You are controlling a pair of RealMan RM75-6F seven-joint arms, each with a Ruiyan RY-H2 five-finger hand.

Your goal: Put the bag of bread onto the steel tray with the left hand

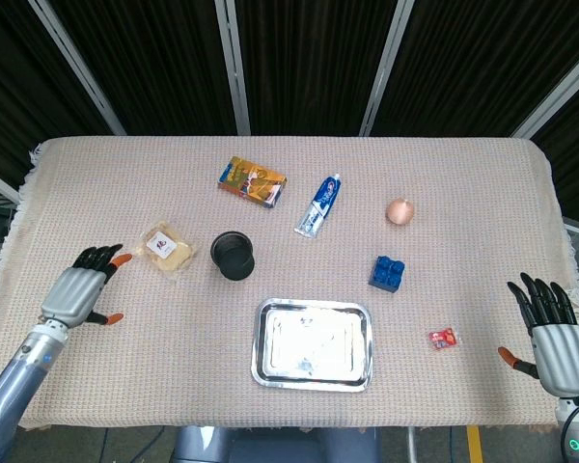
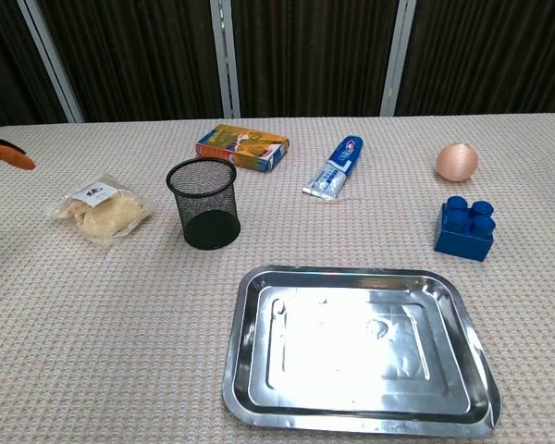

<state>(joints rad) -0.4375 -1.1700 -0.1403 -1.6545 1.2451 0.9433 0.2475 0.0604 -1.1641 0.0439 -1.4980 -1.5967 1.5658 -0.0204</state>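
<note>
The bag of bread [image 1: 165, 249] [image 2: 99, 210] is a clear packet with a white label, lying flat on the cloth at the left of the table. The steel tray [image 1: 313, 343] [image 2: 361, 347] sits bare near the front edge, right of centre. My left hand [image 1: 80, 285] hovers just left of the bag with its fingers apart and nothing in it; only an orange fingertip [image 2: 16, 159] shows at the left edge of the chest view. My right hand [image 1: 554, 333] stays at the front right corner, fingers spread, holding nothing.
A black mesh cup [image 1: 234, 255] [image 2: 203, 202] stands between the bag and the tray. Farther back lie an orange box [image 1: 252, 181], a toothpaste tube [image 1: 318, 204] and a small peach ball [image 1: 399, 210]. A blue block [image 1: 387, 273] and a small red packet [image 1: 443, 339] lie right of the tray.
</note>
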